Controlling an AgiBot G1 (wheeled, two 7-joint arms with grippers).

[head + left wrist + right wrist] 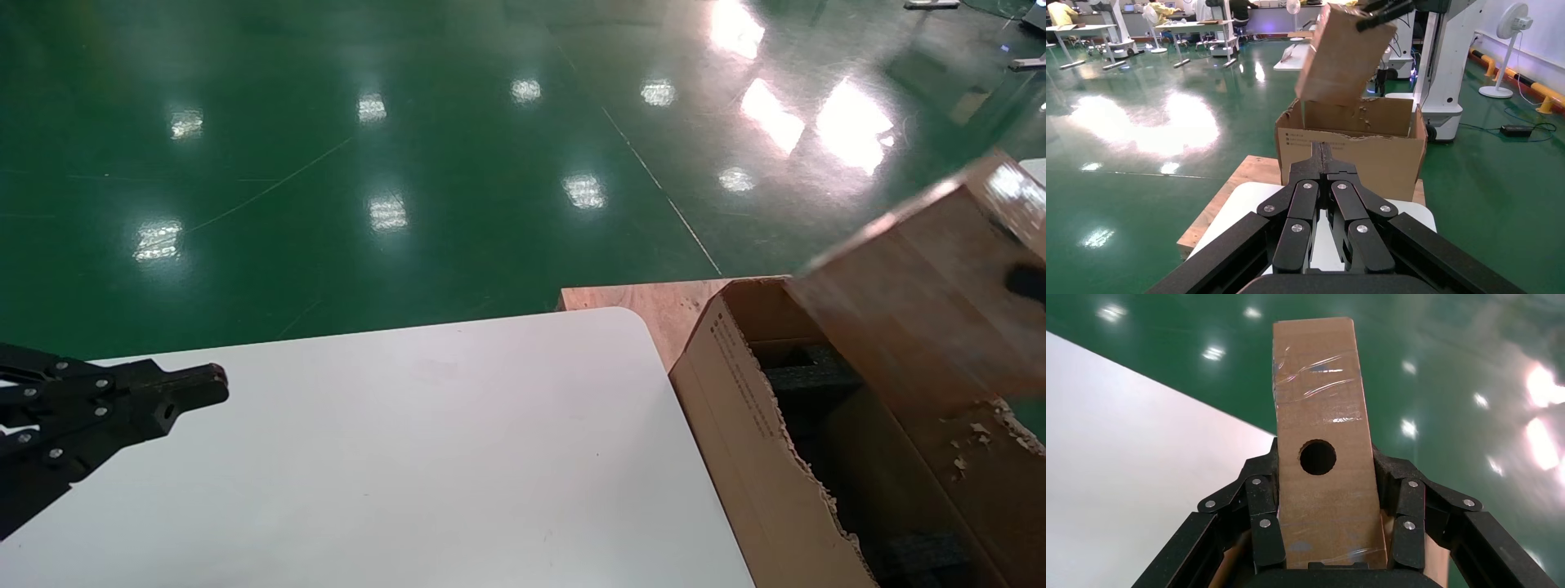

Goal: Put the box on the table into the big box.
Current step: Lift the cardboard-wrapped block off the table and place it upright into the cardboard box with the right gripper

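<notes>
- The right gripper (1322,496) is clenched on the box (1321,441); its black fingers (1261,520) press on the two long sides of it.
- In the right wrist view, the face of the box with the round hole looks toward the camera, and clear tape strips cross the box above the hole.
- The box (923,286) is in the air, tilted, above the open top of the big box (735,425). In the head view its lower edge is over the far part of the opening.
- From the left wrist view, the box (1344,55) hangs just above the rim of the big box (1352,153), and I cannot tell if they touch.
- The big box stands just beside the right edge of the table (409,457), on a plywood board (654,306). It has a ragged torn edge and small printed text on the side toward the table, with black foam (805,376) inside.
- The left gripper (192,392) is over the left part of the table, holding nothing, with its fingers (1316,160) pressed together.
</notes>
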